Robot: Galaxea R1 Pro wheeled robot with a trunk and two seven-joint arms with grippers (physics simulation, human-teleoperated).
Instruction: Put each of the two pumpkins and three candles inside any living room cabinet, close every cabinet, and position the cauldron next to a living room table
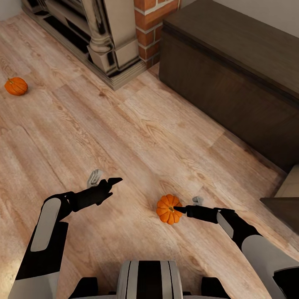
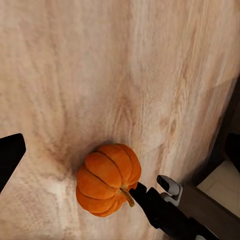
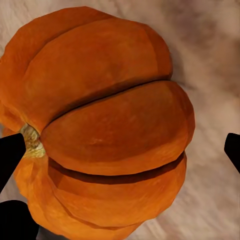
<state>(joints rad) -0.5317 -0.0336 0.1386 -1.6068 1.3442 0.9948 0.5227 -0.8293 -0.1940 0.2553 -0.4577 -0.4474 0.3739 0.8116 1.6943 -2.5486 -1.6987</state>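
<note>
Head view shows you two pumpkins on the wooden floor point(image 1: 124, 124). The near pumpkin point(image 1: 168, 209) sits close in front of you, a bit to the right. Your right gripper point(image 1: 187, 204) is right at it, with one dark finger over its top by the stem and the other finger off to its right. The jaws are spread wide and are not squeezing it. In the right wrist view this pumpkin point(image 3: 107, 125) looks very big, with a black fingertip at each side of it. In the left wrist view you see the same pumpkin point(image 2: 107, 179) lying on the floor with the right gripper point(image 2: 152, 192) reaching in at its stem. Your left gripper point(image 1: 101, 179) hangs over bare floor, well to the left of that pumpkin, with its jaws apart and nothing in them. The other pumpkin point(image 1: 16, 86) is far off on the left. The dark brown cabinet point(image 1: 232, 79) stands far on the right, next to the brick fireplace point(image 1: 120, 37).
</note>
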